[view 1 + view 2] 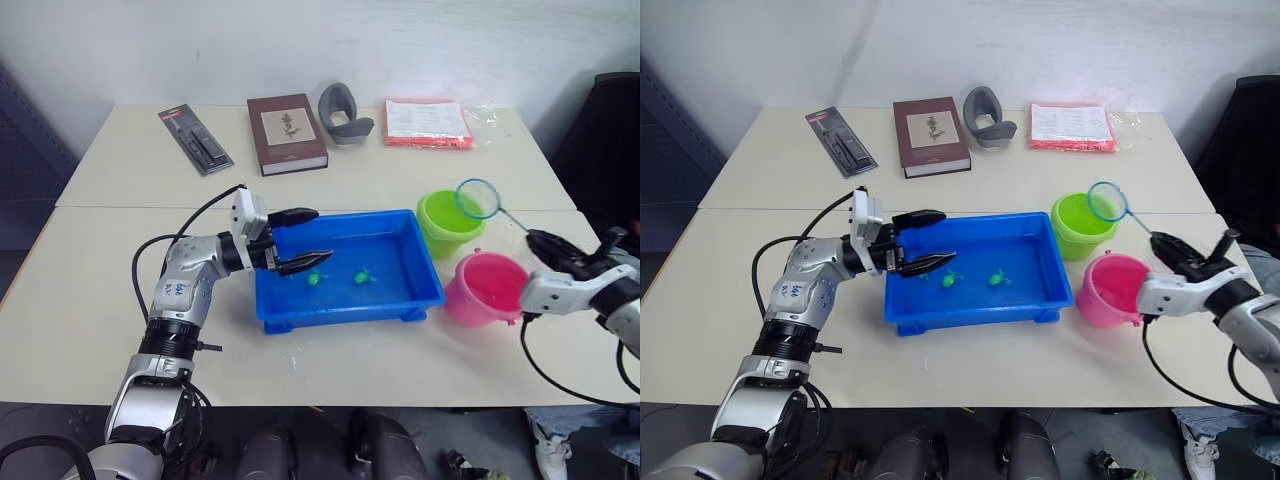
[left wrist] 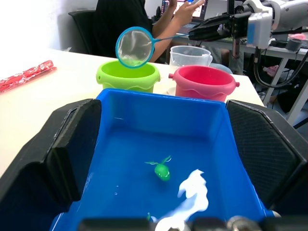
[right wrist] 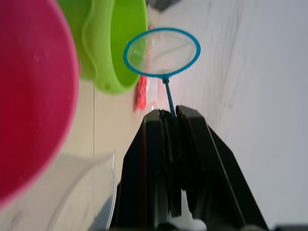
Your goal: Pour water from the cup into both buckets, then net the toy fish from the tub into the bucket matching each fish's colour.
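Our right gripper [image 1: 1168, 245] clenches the net [image 1: 1107, 201] above the green bucket [image 1: 1078, 229]. Our left gripper [image 1: 304, 239] hangs spread over the tub [image 1: 430, 290], pink bucket [image 1: 480, 290] alongside.

Beige table [image 1: 120, 300] with tub [image 1: 345, 300], buckets [image 1: 445, 222], book [image 1: 286, 133].

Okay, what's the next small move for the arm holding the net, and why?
Probably swing the right gripper toward the shallow blue plastic tub and dip the small blue-rimmed net. The net hangs over the lime green bucket, and two tiny green toy fish remain in the tub.
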Robot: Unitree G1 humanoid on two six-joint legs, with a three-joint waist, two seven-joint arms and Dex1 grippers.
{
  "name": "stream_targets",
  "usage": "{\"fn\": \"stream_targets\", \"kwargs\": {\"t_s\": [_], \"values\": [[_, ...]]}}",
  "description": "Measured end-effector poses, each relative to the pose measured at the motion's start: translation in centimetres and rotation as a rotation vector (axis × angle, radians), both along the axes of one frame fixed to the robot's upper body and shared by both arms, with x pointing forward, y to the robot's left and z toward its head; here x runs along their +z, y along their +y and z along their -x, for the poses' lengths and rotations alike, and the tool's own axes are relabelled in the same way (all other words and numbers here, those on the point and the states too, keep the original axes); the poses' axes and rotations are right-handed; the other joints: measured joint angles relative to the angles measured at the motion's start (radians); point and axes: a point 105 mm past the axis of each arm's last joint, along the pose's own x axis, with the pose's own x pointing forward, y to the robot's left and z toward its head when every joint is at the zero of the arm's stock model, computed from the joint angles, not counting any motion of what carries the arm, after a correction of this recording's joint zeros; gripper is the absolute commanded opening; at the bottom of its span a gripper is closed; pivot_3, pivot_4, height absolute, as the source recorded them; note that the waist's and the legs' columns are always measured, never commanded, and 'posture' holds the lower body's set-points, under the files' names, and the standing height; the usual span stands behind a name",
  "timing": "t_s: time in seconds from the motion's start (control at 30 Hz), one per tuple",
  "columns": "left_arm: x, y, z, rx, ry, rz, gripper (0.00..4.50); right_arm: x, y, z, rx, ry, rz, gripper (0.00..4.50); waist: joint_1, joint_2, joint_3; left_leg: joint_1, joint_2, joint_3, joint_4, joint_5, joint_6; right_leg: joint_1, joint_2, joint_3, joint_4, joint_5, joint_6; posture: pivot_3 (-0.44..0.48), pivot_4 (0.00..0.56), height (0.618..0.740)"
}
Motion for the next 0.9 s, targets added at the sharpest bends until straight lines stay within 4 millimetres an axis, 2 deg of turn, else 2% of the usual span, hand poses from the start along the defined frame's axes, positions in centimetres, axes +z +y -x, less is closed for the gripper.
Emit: {"fn": "stream_targets", "kwargs": {"t_s": [0.1, 0.2, 0.23, 0.3, 0.37, 0.4, 0.5, 0.6, 0.9], "values": [[-0.2, -0.1, 0.0, -0.006, 0.004, -0.004, 4.46, 0.6, 1.7, 0.2, 0.066, -0.007, -0.052, 0.0, -0.005, 0.0, 0.0, 0.0, 0.001, -0.001, 0.0, 0.0, 0.0, 0.0, 0.001, 0.0, 0.0, 0.0, 0.0, 0.0, 0.15, 0.74], [-0.3, 0.1, 0.1, -0.012, 0.002, -0.012, 4.46, 2.0, 3.2, -0.1, 0.095, -0.016, -0.275, 0.0, -0.011, 0.0, 0.0, 0.0, 0.001, -0.001, 0.0, 0.0, -0.001, 0.0, 0.001, 0.0, 0.0, 0.0, 0.0, 0.0, 0.15, 0.74], [-0.3, 0.4, 0.2, -0.019, 0.001, -0.027, 4.46, 2.6, 4.3, -0.1, 0.135, 0.017, -0.343, 0.0, -0.013, 0.001, 0.0, 0.001, 0.001, -0.002, 0.0, 0.0, -0.001, 0.0, 0.002, 0.0, 0.0, 0.0, 0.0, 0.0, 0.15, 0.74], [-0.6, 2.1, 0.5, -0.025, 0.004, -0.084, 4.46, 3.3, 8.6, 0.7, 0.302, 0.161, -0.43, 0.0, -0.023, 0.002, 0.0, 0.001, 0.002, -0.003, -0.001, 0.0, -0.001, 0.0, 0.002, -0.001, 0.0, 0.0, -0.001, 0.0, 0.15, 0.74], [-1.3, 3.6, 1.2, -0.038, 0.023, -0.138, 4.46, 2.7, 11.7, 1.6, 0.399, 0.315, -0.459, 0.0, -0.025, 0.002, 0.0, 0.001, 0.002, -0.004, -0.001, 0.001, -0.001, 0.0, 0.002, -0.002, 0.001, -0.001, -0.001, 0.0, 0.15, 0.74], [-1.7, 4.3, 1.5, -0.041, 0.038, -0.157, 4.46, 2.2, 12.5, 1.9, 0.41, 0.379, -0.464, 0.0, -0.023, 0.002, 0.0, 0.0, 0.002, -0.005, 0.0, 0.001, -0.001, 0.0, 0.001, -0.002, 0.001, -0.001, -0.001, 0.0, 0.15, 0.74], [-2.7, 6.4, 2.3, -0.039, 0.082, -0.224, 4.46, 0.6, 13.1, 1.4, 0.354, 0.518, -0.459, 0.0, -0.013, 0.001, 0.0, -0.002, 0.0, -0.006, 0.003, 0.0, 0.001, 0.0, -0.002, -0.002, 0.001, 0.0, -0.001, 0.0, 0.15, 0.74], [-3.0, 8.3, 3.3, -0.043, 0.095, -0.306, 4.46, -0.7, 13.3, 0.9, 0.296, 0.584, -0.407, 0.0, -0.004, 0.001, 0.0, -0.002, -0.001, -0.006, 0.003, 0.0, 0.002, 0.0, -0.003, -0.002, 0.0, 0.0, -0.001, 0.0, 0.15, 0.74], [-3.2, 8.7, 3.9, 0.007, 0.076, -0.315, 4.46, -2.6, 11.7, -1.2, 0.151, 0.618, -0.311, 0.0, -0.003, 0.001, 0.0, -0.002, 0.0, -0.006, 0.002, 0.0, 0.001, 0.0, -0.002, -0.003, 0.001, 0.0, -0.001, 0.0, 0.15, 0.74]]}}
